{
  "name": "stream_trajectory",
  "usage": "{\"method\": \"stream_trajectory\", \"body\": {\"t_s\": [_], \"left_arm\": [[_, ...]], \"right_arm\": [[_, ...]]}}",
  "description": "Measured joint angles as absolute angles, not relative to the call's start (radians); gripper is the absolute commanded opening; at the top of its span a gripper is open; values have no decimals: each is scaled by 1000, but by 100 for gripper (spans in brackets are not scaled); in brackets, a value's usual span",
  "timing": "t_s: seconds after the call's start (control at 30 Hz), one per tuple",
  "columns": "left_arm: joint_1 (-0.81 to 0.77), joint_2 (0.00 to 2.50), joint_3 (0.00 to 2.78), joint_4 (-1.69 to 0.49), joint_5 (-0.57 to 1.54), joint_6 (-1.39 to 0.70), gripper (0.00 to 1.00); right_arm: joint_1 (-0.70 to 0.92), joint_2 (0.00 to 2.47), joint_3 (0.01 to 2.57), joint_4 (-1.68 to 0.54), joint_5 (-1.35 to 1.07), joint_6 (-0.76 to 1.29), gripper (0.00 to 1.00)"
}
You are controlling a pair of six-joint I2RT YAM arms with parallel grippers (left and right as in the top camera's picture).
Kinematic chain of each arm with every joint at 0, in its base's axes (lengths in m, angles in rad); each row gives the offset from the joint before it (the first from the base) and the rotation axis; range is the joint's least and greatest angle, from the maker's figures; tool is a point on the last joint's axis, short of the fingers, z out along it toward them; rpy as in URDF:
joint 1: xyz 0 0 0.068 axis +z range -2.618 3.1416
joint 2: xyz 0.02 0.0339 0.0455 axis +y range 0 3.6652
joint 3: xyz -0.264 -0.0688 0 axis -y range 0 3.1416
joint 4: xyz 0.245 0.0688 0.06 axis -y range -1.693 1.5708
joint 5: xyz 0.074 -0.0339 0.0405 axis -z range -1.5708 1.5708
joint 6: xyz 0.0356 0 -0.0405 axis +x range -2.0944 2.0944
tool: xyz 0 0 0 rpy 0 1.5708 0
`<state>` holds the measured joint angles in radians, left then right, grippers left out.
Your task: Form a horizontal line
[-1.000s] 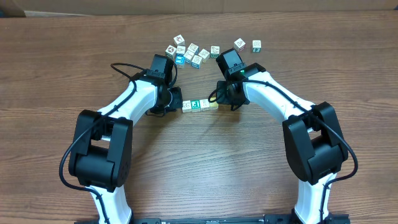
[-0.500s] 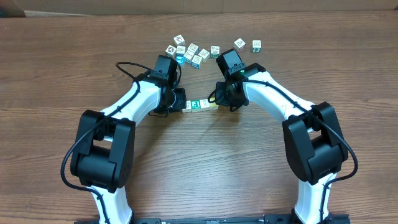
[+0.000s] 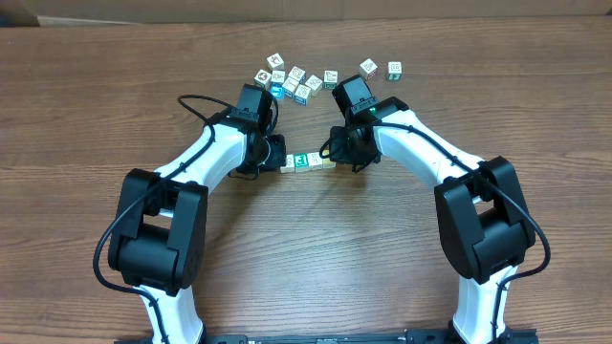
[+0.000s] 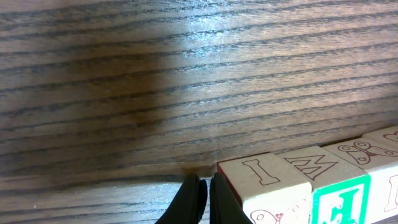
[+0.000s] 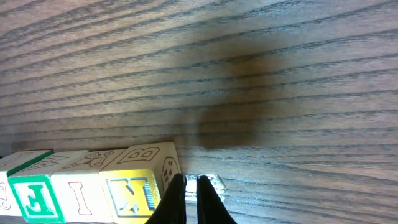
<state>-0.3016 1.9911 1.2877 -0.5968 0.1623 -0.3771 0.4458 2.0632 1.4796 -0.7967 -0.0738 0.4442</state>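
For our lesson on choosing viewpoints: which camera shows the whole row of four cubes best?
Overhead: the row of cubes lies whole in frame, though small. The left wrist view shows it close, with its right end cropped; the right wrist view, with its left end cropped.

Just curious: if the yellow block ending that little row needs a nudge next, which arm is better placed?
Probably the right. The right fingers, shut, sit just beside the yellow block at that end of the row, while the left fingers are shut at the far, white end.
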Motion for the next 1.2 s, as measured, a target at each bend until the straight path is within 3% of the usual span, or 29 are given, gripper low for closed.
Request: {"method": "stream_trajectory", "body": {"t_s": [1.2], "left_arm": [[-311, 1991, 1288, -586, 161, -363, 4]], "right_arm": [[445, 2064, 1480, -803, -89, 445, 5]]}}
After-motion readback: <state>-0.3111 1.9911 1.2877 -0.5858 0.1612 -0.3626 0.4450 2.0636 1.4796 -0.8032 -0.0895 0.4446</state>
